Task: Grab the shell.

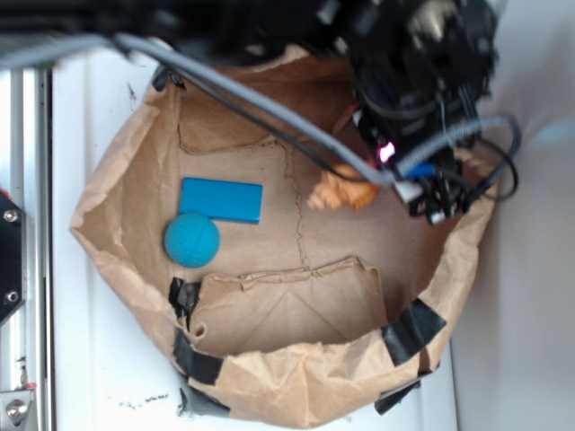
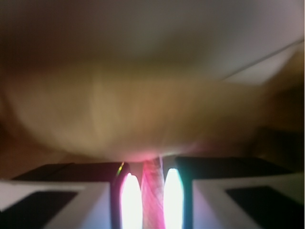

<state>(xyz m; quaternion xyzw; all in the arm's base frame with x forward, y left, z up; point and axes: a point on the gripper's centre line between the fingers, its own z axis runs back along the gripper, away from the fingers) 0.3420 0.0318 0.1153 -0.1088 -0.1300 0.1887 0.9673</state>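
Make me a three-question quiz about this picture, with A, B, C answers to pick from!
1. Where is the blue ball?
A. touching the blue block
B. outside the paper bag
C. on top of the shell

2. How many blue things lie in the bag?
A. one
B. two
C. four

3. What is the end effector doing?
A. hanging wide open with nothing in it
B. holding the ball
C. closed on the shell

Answers: 1 A, the ball sits against the block's lower edge. 2 B, only the ball and the block. 3 C, the wrist view shows something pinkish pinched between the fingers, at the shell's spot.
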